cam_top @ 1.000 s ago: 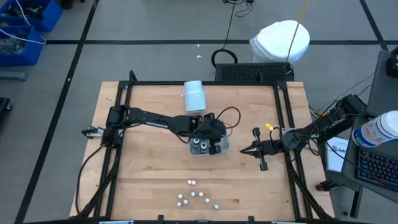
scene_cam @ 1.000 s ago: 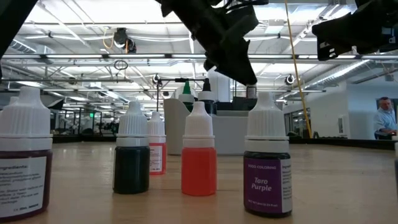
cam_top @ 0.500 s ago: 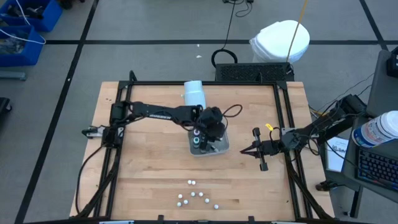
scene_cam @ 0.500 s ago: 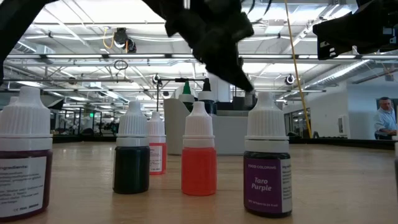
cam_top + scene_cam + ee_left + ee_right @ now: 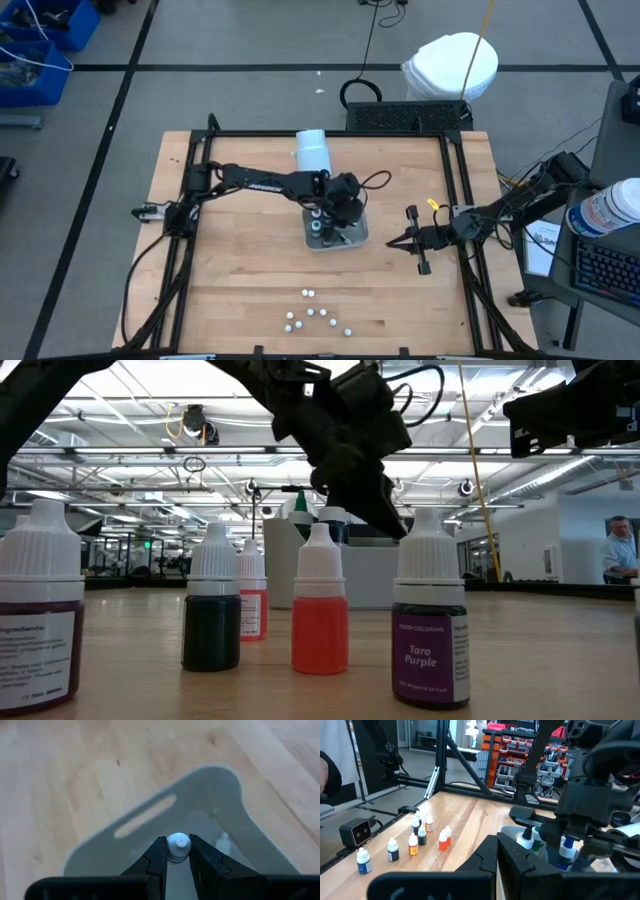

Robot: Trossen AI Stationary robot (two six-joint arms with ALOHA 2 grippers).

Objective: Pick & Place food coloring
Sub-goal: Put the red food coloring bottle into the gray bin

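Observation:
Several small food coloring bottles (image 5: 316, 316) stand loose near the table's front edge, and they fill the foreground of the low view (image 5: 319, 605). A grey tray (image 5: 359, 238) at mid-table holds several more bottles (image 5: 317, 220). My left gripper (image 5: 178, 851) hangs over the tray's floor (image 5: 210, 800), shut on one white-capped, blue bottle (image 5: 564, 851). My right gripper (image 5: 393, 242) waits to the tray's right, shut and holding nothing. My left gripper pinches the bottle's white cap (image 5: 178, 843) between its two fingertips (image 5: 159, 851), one on each side. The fingers slant down from the table's left over the tray. The cap points up; the bottle's lower end is hidden, so whether it rests on the tray cannot be told.
A larger white cylinder (image 5: 312, 153) lies just beyond the tray toward the far edge. Black frame rails (image 5: 190, 190) run along the table's sides. Bare wood (image 5: 250, 260) lies between the tray and the loose bottles.
My left gripper has rolled about its own axis and sunk toward the tray, and it has stayed shut on the bottle. More of the tray and its bottles shows from above now.

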